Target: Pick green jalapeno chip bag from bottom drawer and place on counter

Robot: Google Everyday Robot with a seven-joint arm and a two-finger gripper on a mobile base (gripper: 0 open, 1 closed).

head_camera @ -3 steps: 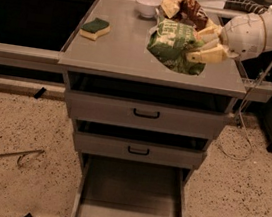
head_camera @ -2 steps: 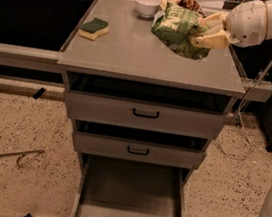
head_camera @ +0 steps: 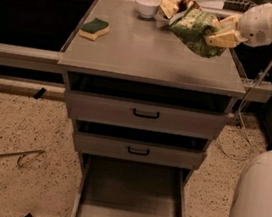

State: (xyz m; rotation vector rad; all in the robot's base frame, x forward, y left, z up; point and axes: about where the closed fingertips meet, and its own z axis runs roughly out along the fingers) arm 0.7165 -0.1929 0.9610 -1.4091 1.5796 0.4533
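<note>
Green jalapeno chip bag [head_camera: 195,30] over the back right corner of the counter [head_camera: 148,56], crumpled, long axis slanting from upper left down to lower right. Clamped at its right end by the gripper [head_camera: 221,35], reaching in from beyond the counter's right edge, cream fingers [head_camera: 225,40] closed on the foil with the bag trailing leftward from them. Unclear whether the bag's lower edge touches the metal or hangs just above it. Brown-and-cream snack bag [head_camera: 172,3] just behind and to the left, near the back edge, looking to touch the green one. White bowl [head_camera: 147,5] further left along the back edge. Sponge [head_camera: 94,28] well apart, near the left edge. Bare metal across the centre and the front right corner, probably the easiest room for setting the bag down. Bottom drawer [head_camera: 130,200] pulled open below, nothing seen in it
</note>
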